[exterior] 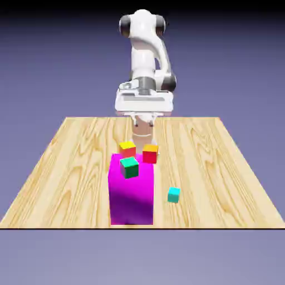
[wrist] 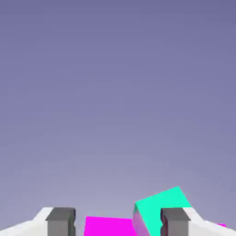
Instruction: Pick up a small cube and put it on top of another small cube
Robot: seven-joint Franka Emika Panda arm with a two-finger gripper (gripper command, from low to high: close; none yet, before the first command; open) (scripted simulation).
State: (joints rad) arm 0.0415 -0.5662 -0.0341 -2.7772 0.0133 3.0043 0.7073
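We see the wood-grained table (exterior: 222,167) spread out under everything. At its far edge we have the white arm (exterior: 143,55), its hand above the table. Next in size comes the magenta block (exterior: 131,195), standing upright near the table's front edge, left of the middle in the exterior view. Our claw (exterior: 143,123) is spread, its two fingers apart with nothing pinched between them. In the exterior view, the green cube (exterior: 129,167) shows over the block's top, with the yellow-topped cube (exterior: 127,149) and the orange-topped cube (exterior: 150,154) farther back; we cannot tell what bears those two. In the hand view, one fingertip partly covers the green cube. Smallest, the cyan cube (exterior: 173,195) lies on the table, on the exterior view's right of the block and apart from it.
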